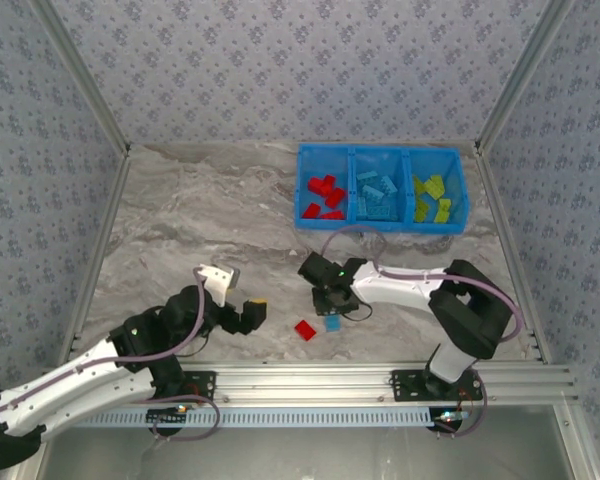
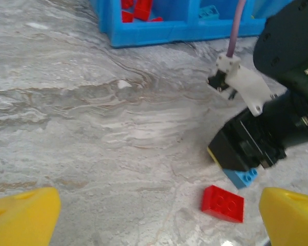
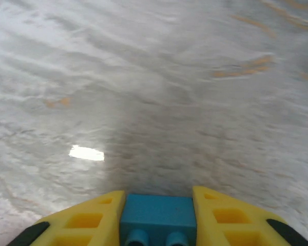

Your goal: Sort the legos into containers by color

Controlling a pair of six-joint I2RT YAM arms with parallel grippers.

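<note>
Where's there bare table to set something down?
Free: the marble table left of the blue bin. Crowded: front centre, around the left end effector, red lego and right end effector gripping a blue lego.

Table [image 1: 210, 220]: grey-white marbled surface, brownish veining; bright glare patch [image 3: 86, 152] on it in right wrist view. Walls [image 1: 300, 70]: blue-grey floral-print covering, three sides. Aluminium posts [image 1: 80, 75] at back corners. Aluminium rail [image 1: 310, 380] along near edge; slotted strip [image 1: 310, 415] just below it

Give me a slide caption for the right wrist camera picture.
Right gripper clamps a light blue lego brick between yellow fingers over the marble table.
</note>
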